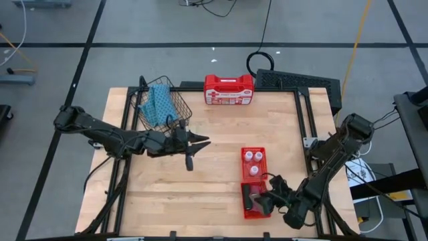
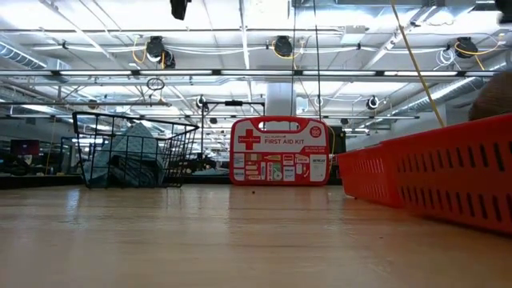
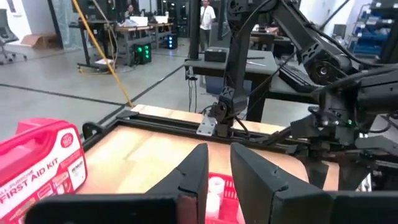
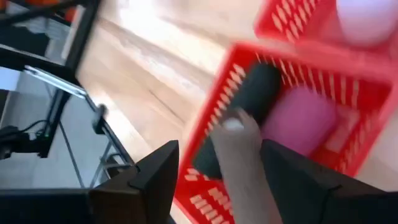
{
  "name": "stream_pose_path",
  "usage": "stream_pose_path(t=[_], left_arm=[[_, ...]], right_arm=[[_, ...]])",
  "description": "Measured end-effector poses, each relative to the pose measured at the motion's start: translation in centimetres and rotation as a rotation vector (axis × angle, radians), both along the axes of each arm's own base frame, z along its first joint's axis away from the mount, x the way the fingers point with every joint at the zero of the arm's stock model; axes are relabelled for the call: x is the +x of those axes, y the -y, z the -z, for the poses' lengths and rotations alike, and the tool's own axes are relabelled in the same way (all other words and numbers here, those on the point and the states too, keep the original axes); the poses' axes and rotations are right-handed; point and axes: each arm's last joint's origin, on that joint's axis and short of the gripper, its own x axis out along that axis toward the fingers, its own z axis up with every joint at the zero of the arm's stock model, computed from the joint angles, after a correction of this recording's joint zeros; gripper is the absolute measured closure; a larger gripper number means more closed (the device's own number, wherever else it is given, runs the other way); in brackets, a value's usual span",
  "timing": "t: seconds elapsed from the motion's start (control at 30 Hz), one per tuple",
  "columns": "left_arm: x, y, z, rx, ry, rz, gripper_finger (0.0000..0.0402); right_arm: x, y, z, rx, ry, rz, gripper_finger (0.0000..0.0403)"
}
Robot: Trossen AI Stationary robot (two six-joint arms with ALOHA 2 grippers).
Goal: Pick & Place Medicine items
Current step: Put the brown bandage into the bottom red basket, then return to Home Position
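Note:
Two red baskets stand near the table's right side. The far one [image 1: 244, 152] holds small white bottles [image 1: 253, 163]. The near one [image 1: 245, 213] holds a black piece [image 4: 252, 93] and a pink piece [image 4: 301, 118]. My right gripper [image 1: 267, 195] is over the near basket, slanting down, open. A brown piece [image 4: 245, 162] lies between its fingers with its far end among the other pieces. My left gripper [image 1: 204, 142] hangs level above mid-table, slightly open and empty, pointing toward the baskets. My right gripper has the brown piece [image 4: 236, 143] between its spread fingers. A gap shows on one side of it. On the other side the piece lies close to the finger [image 4: 292, 180], and I cannot tell whether they touch.
A red first aid case [image 1: 229, 90] stands upright at the far edge. A black wire basket [image 1: 175, 107] with a blue cloth [image 1: 159, 104] sits at the far left. Bare wood lies between the arms and along the near edge. Black frame rails [image 1: 304, 127] run along the table's right side.

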Motion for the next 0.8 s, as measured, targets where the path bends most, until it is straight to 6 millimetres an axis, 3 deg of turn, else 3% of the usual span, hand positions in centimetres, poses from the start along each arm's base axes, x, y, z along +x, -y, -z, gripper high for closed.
stream_pose_path(t=[0.3,0.43,0.63,0.8], left_arm=[[-0.8,0.2,-0.4,0.157,-0.044,0.025,0.0328],[-3.2,0.0,-1.9,0.233,-0.069,0.044,0.0328],[-9.2,-1.3,-4.2,0.265,-0.115,0.013,0.0328],[-12.4,-2.5,-2.5,0.175,-0.158,0.004,0.0328]], right_arm=[[-1.1,2.6,-5.3,-0.313,0.220,-0.066,0.0195],[-1.7,3.7,-8.2,-0.436,0.328,-0.093,0.0191],[-2.1,5.0,-9.8,-0.683,0.317,-0.202,0.0193],[-1.8,7.1,-9.1,-0.977,0.224,-0.222,0.0191]])
